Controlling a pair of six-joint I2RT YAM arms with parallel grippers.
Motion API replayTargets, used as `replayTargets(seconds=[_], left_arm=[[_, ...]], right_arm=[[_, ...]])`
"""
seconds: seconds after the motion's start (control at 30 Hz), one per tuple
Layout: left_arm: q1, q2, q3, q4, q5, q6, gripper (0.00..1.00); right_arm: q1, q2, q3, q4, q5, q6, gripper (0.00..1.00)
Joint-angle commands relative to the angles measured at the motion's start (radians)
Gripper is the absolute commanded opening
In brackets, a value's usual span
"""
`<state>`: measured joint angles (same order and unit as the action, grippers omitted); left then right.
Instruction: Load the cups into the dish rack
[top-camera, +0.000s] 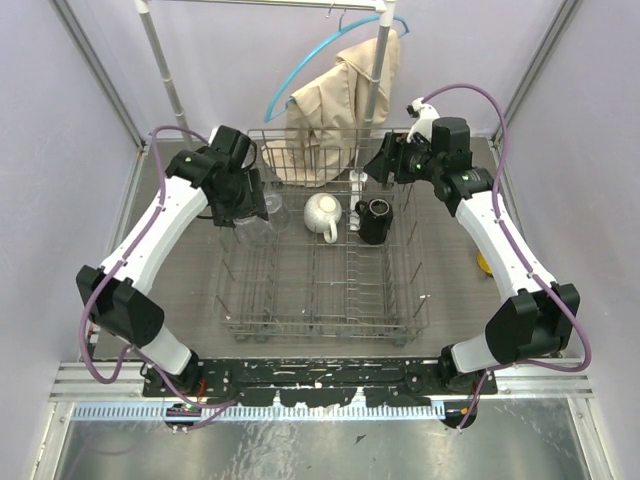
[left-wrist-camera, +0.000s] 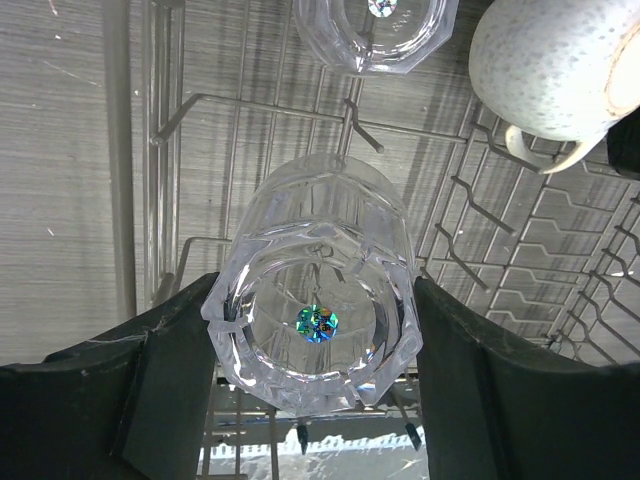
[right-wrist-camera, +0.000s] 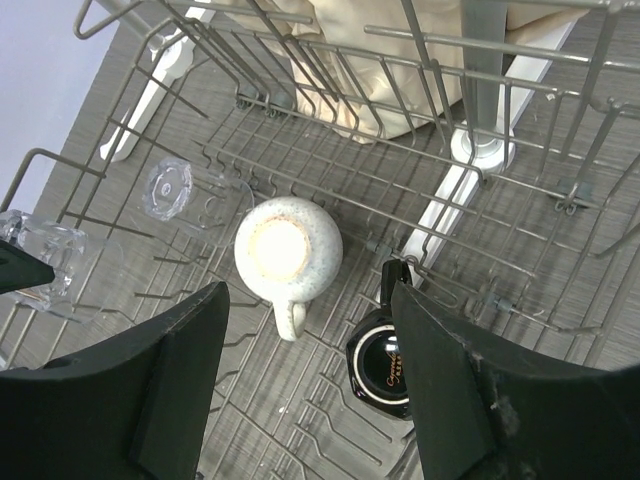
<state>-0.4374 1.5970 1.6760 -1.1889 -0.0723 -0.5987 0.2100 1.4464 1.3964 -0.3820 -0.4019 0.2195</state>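
White mug (top-camera: 322, 213), black mug (top-camera: 376, 220), one tumbler (left-wrist-camera: 375, 30) in rack (top-camera: 320, 325); left gripper (left-wrist-camera: 312, 300) clasps second tumbler (left-wrist-camera: 315, 320); right gripper (right-wrist-camera: 308, 295) spread, empty; yellow mug (top-camera: 483, 264) outside, frame right.

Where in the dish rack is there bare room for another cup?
The near half of the dish rack is bare, from the white mug and black mug to the near rim. The far row is crowded: racked glass, both mugs, and the held glass hanging over the left side.
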Motion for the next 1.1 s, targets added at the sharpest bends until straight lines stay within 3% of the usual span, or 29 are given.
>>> replayTargets(seconds=[0.0, 1.07], left_arm=[[-0.024, 0.022, 0.026, 0.028, -0.042, 0.009, 0.00], [-0.061, 0.182, 0.068, 0.116, -0.077, 0.049, 0.00]], right_arm=[[0.002, -0.040, -0.007, 0.055, -0.007, -0.009, 0.72], [0.002, -0.015, -0.026, 0.062, -0.009, -0.026, 0.72]])
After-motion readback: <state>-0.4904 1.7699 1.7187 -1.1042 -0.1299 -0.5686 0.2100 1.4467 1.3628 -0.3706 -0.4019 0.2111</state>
